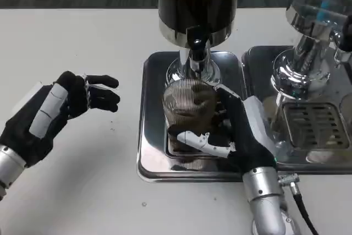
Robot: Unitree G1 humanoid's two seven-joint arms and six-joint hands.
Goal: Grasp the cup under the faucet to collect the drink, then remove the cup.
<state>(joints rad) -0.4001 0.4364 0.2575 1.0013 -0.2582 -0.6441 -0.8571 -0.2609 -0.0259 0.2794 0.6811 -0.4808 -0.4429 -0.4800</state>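
Observation:
A ribbed clear cup (pixel 188 105) holding dark drink sits over the steel drip tray (pixel 151 158), just in front of the black faucet (pixel 197 45) of the dark dispenser (pixel 198 1). My right hand (pixel 234 133) wraps around the cup from the right, its thumb across the front near the base. The cup now stands a little nearer me than the spout. Off to the left above the white table, my left hand (pixel 52 111) hovers with its fingers apart and nothing in it.
A second chrome dispenser (pixel 313 31) with its own drip tray (pixel 316 130) stands close on the right, beside my right forearm. White table (pixel 82 37) spreads out to the left and front.

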